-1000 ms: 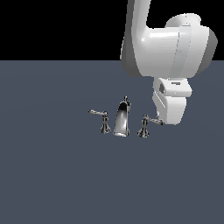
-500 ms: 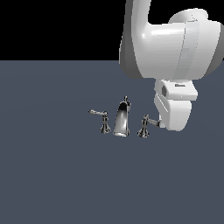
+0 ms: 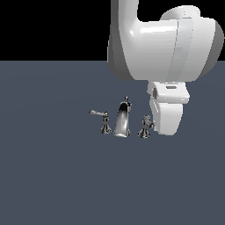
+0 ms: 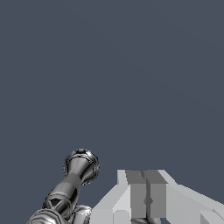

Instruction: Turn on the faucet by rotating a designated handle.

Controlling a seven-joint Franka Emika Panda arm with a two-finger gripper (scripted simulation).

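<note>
Faucet (image 3: 123,119) mid bench (image 3: 52,176). Handle (image 3: 145,126) on ext view's right of spout, just beside arm's wrist housing. Fingers (image 4: 139,192) pressed together, gripping nothing, next to chrome handle in wrist cam.
</note>
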